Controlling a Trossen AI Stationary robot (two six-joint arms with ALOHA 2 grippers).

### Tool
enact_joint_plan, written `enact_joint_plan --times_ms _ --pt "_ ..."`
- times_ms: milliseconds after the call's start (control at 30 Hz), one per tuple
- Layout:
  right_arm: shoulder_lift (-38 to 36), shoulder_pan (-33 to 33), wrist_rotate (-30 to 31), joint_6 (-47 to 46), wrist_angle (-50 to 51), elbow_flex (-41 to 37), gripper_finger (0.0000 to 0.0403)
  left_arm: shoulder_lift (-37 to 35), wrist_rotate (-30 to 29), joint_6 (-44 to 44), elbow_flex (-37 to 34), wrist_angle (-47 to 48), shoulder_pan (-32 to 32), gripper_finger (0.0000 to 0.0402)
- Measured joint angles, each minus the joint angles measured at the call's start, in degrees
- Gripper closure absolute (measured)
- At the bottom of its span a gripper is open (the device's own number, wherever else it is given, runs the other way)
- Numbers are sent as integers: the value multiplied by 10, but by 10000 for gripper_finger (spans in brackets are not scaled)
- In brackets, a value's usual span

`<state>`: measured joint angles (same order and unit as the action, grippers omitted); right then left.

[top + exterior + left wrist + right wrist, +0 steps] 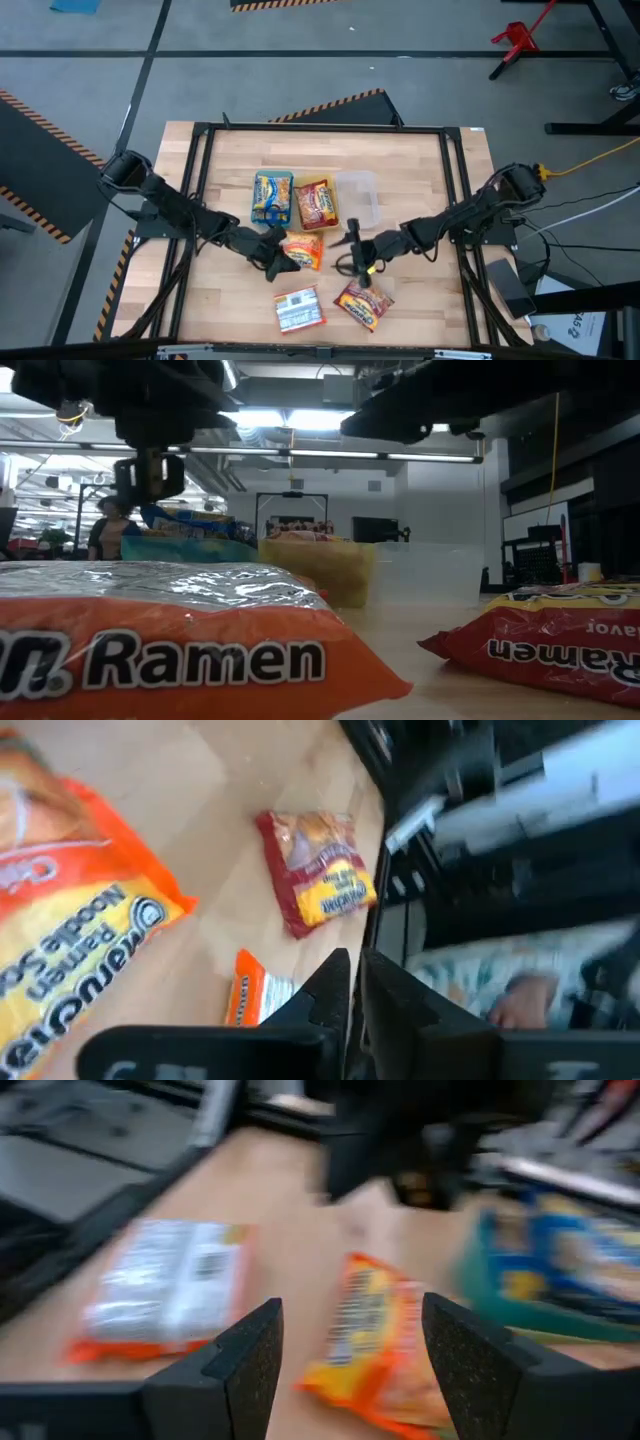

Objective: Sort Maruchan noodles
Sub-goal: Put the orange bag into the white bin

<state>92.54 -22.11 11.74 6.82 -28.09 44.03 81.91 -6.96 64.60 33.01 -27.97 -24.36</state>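
Note:
An orange noodle packet [303, 250] lies flat mid-table between my grippers. My left gripper [278, 256] is shut just left of it; in the left wrist view the shut fingertips [355, 988] hold nothing and the packet [60, 950] lies off to one side. My right gripper [352, 247] is open to the packet's right, and the packet [378, 1342] lies ahead of its spread fingers. A second orange packet [298, 310] lies face down near the front edge. A red packet [362, 303] lies beside it. A blue packet [272, 197] sits in the green tray and a red one [316, 203] in the yellow tray.
A clear tray [358, 197] stands right of the yellow tray. A black frame [200, 135] borders the wooden table. In the low view the front orange packet [150, 650] and red packet [560, 640] fill the foreground, with the trays [320, 565] behind them. Bare wood lies at the table's left and right sides.

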Motion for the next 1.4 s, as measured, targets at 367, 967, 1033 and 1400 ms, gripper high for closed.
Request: enact_joint_plan --times_ms 367,967,1033,1400 --pt "-5 62 -9 -145 164 55 180 0 -13 118 0 21 8 380" --pt "163 21 91 -154 66 97 180 -1 -199 307 -1 203 -96 400" --pt "168 19 98 -154 68 107 180 -2 -230 313 -1 206 -113 400" --pt "212 15 133 -187 60 123 180 -3 -327 308 -1 267 -139 391"
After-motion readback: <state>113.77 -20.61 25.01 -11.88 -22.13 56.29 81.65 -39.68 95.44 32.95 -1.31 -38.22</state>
